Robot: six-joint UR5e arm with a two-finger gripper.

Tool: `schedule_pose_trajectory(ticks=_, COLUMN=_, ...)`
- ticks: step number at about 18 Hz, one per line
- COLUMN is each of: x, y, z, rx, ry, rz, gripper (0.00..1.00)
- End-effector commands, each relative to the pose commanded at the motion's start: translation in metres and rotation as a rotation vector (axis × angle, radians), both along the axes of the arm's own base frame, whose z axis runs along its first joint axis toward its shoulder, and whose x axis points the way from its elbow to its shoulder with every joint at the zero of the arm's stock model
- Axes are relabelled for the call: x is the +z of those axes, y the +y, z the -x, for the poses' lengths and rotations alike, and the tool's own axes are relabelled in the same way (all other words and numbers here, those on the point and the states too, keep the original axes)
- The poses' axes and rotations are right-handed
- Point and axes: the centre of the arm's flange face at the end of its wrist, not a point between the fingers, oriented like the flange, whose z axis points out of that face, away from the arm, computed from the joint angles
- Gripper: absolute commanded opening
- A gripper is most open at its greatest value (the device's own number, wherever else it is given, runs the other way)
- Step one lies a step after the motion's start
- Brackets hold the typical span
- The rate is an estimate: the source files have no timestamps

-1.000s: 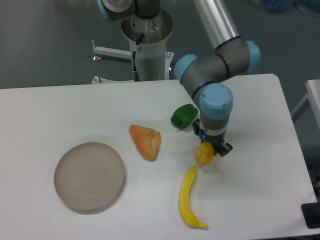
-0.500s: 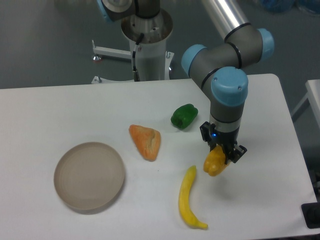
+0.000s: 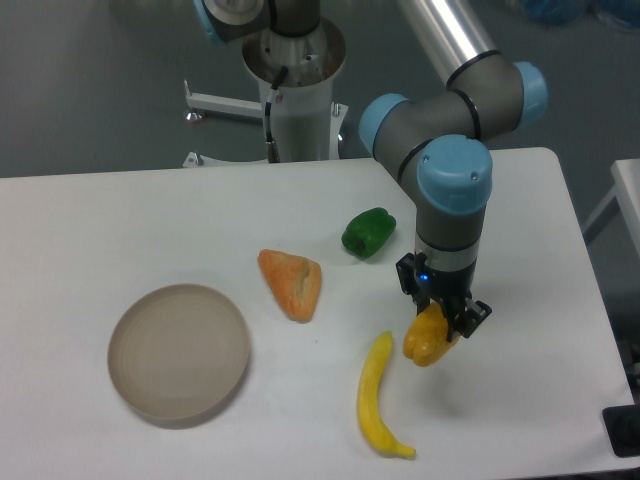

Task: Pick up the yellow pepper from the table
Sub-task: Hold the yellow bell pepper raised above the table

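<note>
Even soft overhead light, faint shadows (slightly blurry overall)

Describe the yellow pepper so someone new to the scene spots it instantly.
Follow the arm down to the gripper on the right side of the white table. The yellow pepper is the stubby yellow-orange lump clamped there, unlike the long curved yellow fruit lying beside it.

The yellow pepper (image 3: 428,338) sits right of the banana (image 3: 376,398).

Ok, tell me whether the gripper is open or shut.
Shut: the gripper has its fingers clamped on the yellow pepper.
</note>
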Motion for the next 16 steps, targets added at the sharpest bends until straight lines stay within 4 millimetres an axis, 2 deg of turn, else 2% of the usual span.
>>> schedule_pose_trajectory(ticks=16, x=-0.0058, y=0.0017, z=0.0011, rx=0.0, ry=0.002, rz=0.01, gripper=0.44)
